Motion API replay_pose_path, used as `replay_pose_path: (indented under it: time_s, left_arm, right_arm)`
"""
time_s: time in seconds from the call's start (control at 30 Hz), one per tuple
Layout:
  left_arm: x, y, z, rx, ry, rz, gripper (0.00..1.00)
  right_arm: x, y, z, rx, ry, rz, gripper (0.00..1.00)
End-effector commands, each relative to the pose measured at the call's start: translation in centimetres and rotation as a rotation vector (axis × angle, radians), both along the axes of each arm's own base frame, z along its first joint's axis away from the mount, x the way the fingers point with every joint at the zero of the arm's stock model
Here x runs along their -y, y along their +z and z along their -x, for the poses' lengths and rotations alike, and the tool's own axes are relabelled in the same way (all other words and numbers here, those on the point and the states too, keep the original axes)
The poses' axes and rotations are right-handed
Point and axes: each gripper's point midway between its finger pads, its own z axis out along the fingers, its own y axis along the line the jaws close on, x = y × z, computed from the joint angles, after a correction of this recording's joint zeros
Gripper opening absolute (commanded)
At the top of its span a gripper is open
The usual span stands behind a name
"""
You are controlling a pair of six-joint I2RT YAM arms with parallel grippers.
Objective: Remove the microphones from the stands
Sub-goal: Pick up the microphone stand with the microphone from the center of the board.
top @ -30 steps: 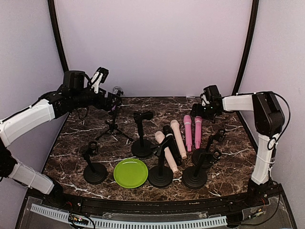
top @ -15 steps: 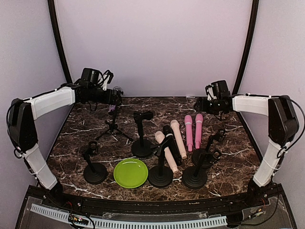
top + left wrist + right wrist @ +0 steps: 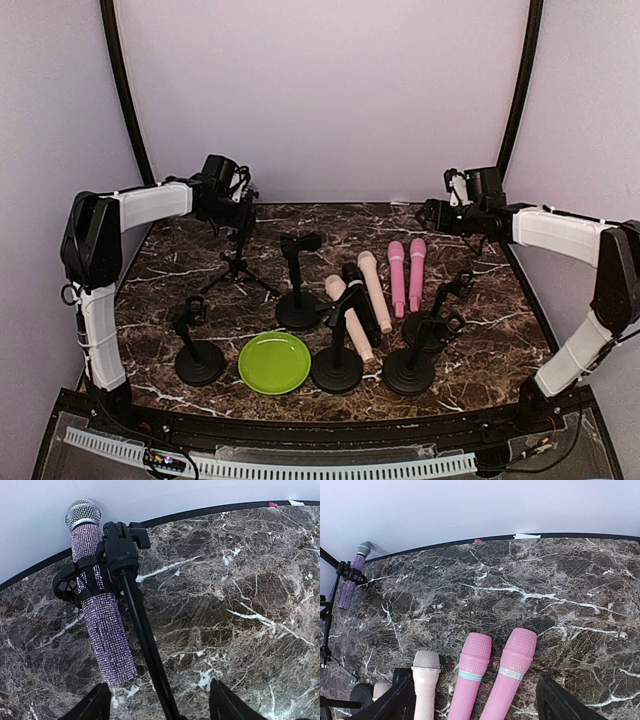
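A purple glitter microphone [image 3: 100, 620] with a silver head sits tilted in the black clip [image 3: 116, 545] of a tripod stand [image 3: 238, 265] at the back left of the table. My left gripper [image 3: 157, 702] hovers just below the clip. Its jaws are open, with the stand's pole [image 3: 145, 640] between them and the microphone's lower end just above the left fingertip [image 3: 95, 705]. From above, this gripper [image 3: 243, 205] covers most of the microphone. My right gripper [image 3: 475, 700] is open and empty, raised at the back right [image 3: 432, 213]. The purple microphone [image 3: 351, 580] also shows far left in the right wrist view.
Two pink microphones [image 3: 472, 675] [image 3: 512, 672], a cream one [image 3: 426, 680] and further loose ones [image 3: 360, 300] lie mid-table. Several round-based black stands [image 3: 298, 290] [image 3: 199, 350] [image 3: 337, 360] [image 3: 410, 365] stand in front. A green plate [image 3: 274, 362] lies near the front.
My left arm has swung in from the left onto the tripod stand, and its jaws have narrowed. My right arm has drawn back and to the right, still open.
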Motion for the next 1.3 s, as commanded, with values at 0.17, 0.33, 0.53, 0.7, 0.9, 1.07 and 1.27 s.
replay_pose_path:
  time_s: [0.17, 0.33, 0.53, 0.7, 0.9, 1.07, 1.27]
  left_arm:
    - [-0.4, -0.4, -1.8, 0.008, 0.023, -0.023, 0.56]
    - [-0.2, -0.9, -2.3, -0.012, 0.031, 0.028, 0.44]
    - [0.0, -0.9, -2.5, -0.014, 0.043, 0.081, 0.34]
    - [-0.3, -0.7, -2.8, -0.012, 0.066, 0.113, 0.24]
    - [-0.4, 0.1, -2.9, 0.004, 0.080, 0.143, 0.00]
    - [-1.1, 3.4, -2.2, 0.110, 0.088, 0.166, 0.00]
    - [-1.5, 10.2, 0.4, 0.342, 0.037, 0.237, 0.00]
  right_arm:
    - [-0.4, 2.4, 0.9, 0.077, 0.033, -0.056, 0.84]
    - [-0.3, 2.8, 1.1, 0.089, 0.027, -0.065, 0.84]
    - [-0.2, 2.6, 1.3, 0.088, 0.024, -0.065, 0.83]
    - [-0.3, 2.9, 1.5, 0.092, 0.029, -0.076, 0.83]
    - [-0.2, 3.7, 1.7, 0.106, 0.029, -0.079, 0.83]
    - [-1.3, 5.6, 2.5, 0.131, 0.090, -0.134, 0.82]
    - [-2.8, 10.3, 3.6, 0.208, 0.148, -0.219, 0.83]
